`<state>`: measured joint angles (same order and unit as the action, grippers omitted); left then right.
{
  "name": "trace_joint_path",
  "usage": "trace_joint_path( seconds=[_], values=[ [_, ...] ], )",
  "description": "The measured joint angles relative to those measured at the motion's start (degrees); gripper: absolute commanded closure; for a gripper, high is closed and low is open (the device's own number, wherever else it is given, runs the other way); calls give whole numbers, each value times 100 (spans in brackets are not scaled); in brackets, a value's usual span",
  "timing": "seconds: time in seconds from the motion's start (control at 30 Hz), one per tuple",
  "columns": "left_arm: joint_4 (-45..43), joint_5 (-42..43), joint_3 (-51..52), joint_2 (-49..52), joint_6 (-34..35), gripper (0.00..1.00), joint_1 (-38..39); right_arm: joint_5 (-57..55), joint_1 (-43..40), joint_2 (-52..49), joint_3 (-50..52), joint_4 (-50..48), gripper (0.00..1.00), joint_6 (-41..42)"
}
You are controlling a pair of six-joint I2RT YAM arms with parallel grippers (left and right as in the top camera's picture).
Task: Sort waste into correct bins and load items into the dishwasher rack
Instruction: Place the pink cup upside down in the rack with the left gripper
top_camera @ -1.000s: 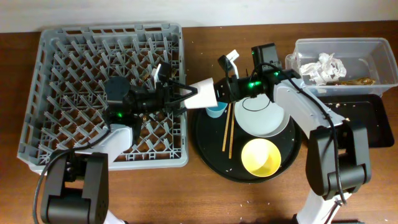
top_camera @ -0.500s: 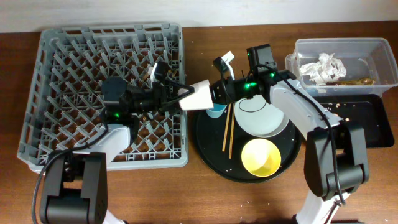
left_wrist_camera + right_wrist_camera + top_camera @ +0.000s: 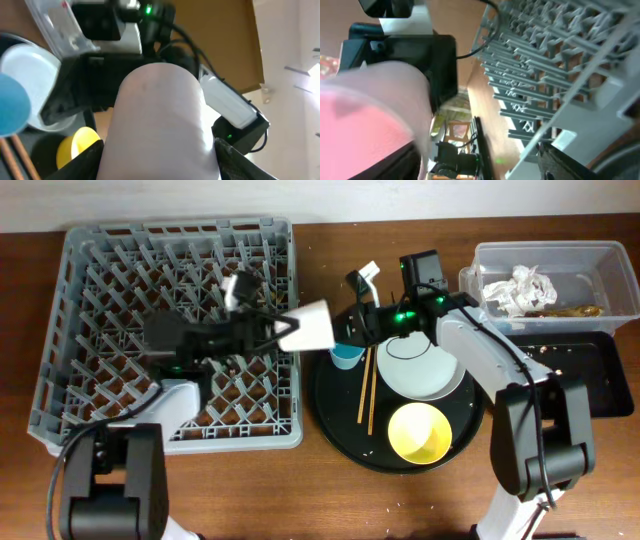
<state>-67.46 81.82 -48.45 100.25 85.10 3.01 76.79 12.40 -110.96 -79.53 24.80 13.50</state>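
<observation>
The grey dishwasher rack (image 3: 100,300) fills the desk's left side. The small white cup (image 3: 315,327) hangs over its right edge, clenched across its wall by the left gripper (image 3: 292,332). The right gripper (image 3: 352,322) sits just beside it, spread and empty. The cup looks light, stiff and smooth, likely slippery, so a mid-wall hold seems safest.

- Left arm (image 3: 178,398) and right arm (image 3: 478,345): white shells, black joints, black bases.
- Green lights (image 3: 400,314) glow at both wrists.
- Thin black cables (image 3: 512,355) trail along the links.
- Left gripper (image 3: 288,330), right gripper (image 3: 350,320): black angular fingers.
</observation>
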Motion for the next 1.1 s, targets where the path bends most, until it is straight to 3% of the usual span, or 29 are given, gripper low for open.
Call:
trace_joint_path(
  seconds=[0.1,0.17,0.2,0.3,0.37,0.43,0.53,0.6,0.7,0.8,0.87,1.0,1.03,1.07,1.1],
  values=[
    [-354,404,-317,4,151,65,-564,72,-955,0,0,4,17,0],
    [-511,640,-960,15,170,66,-649,85,-1163,0,2,4,17,-11],
    [-376,629,-1290,4,170,66,-669,83,-1187,0,2,2,17,-17],
    [1180,-210,-1587,-13,81,66,-839,-92,-1119,0,4,68,17,-22],
    [2590,-1187,-1617,7,-586,67,-859,-387,-1119,0,4,275,11,-26],
    [4120,-1580,-1893,0,-1427,67,-859,-673,-1119,0,7,474,4,-122],
    [7090,-2334,-2741,-7,-3348,67,-857,-1060,-1119,0,11,922,1,-566],
    [9490,-3471,-3392,-160,-4721,68,-708,-1521,-1119,13,11,1331,2,-979],
    [11575,-5287,-4022,-787,-6037,71,-15,-3810,-1119,402,-372,2761,2,-1207],
    [13350,-6802,-4131,-960,-6371,71,815,-5630,-1115,691,-859,3268,2,-1156],
    [13761,-7604,-4122,-929,-6413,71,1274,-5934,-1115,699,-876,3237,0,-1137],
    [13560,-8081,-3609,-501,-6406,71,1639,-5919,-1115,699,-876,3226,6,-1088],
    [13525,-8091,-3563,-343,-6404,49,1639,-5877,-1115,699,-876,3224,9,-1086],
    [13431,-8122,-3543,-162,-6406,35,1639,-5764,-1113,699,-876,3213,12,-1078],
    [13385,-8124,-3543,-31,-6404,28,1639,-5720,-1113,699,-876,3204,15,-1069]
  ],
)
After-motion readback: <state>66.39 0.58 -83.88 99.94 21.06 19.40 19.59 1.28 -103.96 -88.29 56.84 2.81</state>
